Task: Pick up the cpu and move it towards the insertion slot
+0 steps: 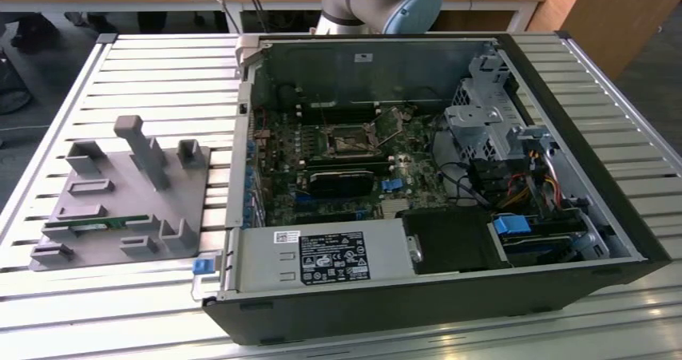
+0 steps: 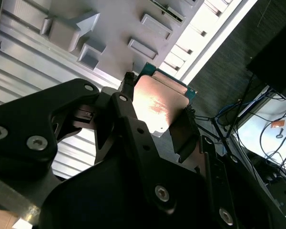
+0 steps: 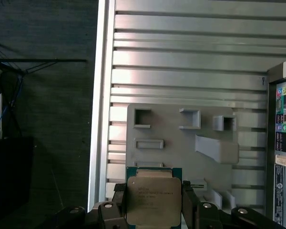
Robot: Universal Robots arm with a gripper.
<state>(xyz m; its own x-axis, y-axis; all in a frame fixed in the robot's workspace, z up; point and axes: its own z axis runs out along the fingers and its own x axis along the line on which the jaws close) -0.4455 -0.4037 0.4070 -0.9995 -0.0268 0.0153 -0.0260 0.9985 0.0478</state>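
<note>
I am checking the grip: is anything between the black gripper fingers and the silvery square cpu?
Nothing: in both wrist views the black fingers press directly on the edges of the silvery square cpu, above the grey holder tray.

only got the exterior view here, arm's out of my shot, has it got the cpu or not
Observer: Yes. In both wrist views the gripper is shut on the cpu, fingers on two opposite edges.
Operator: where is it hanging
Observer: Above the grey fixture plate on the slatted table, outside the open computer case.
Operator: anything already in the insertion slot
Observer: That one your own view shows: the insertion slot looks dark inside its metal frame. In the first wrist view it lies out of frame, with a strip of the case's rear ports at the picture's edge.
</note>
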